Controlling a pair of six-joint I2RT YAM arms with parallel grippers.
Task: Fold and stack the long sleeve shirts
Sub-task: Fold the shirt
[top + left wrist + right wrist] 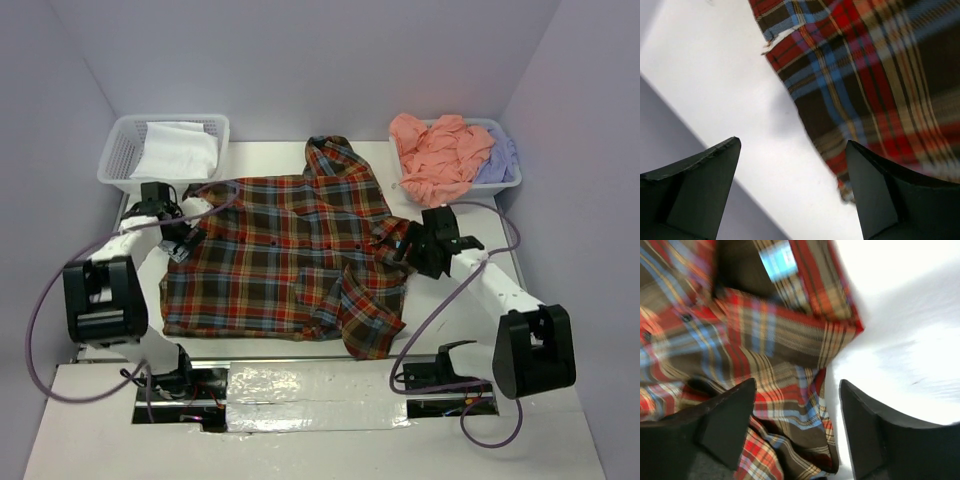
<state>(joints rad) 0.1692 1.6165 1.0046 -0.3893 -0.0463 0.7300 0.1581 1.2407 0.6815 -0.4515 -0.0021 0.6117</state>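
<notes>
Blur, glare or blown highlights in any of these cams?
Top external: sharp and evenly lit; glare only on the shiny strip at the bottom. Left wrist: plaid shirt slightly soft toward the right edge. Right wrist: the shirt is smeared by blur, and the white table is blown out, with no texture.

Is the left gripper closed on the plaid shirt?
No, the left gripper is open over bare table, the plaid shirt unpinched beside it.
</notes>
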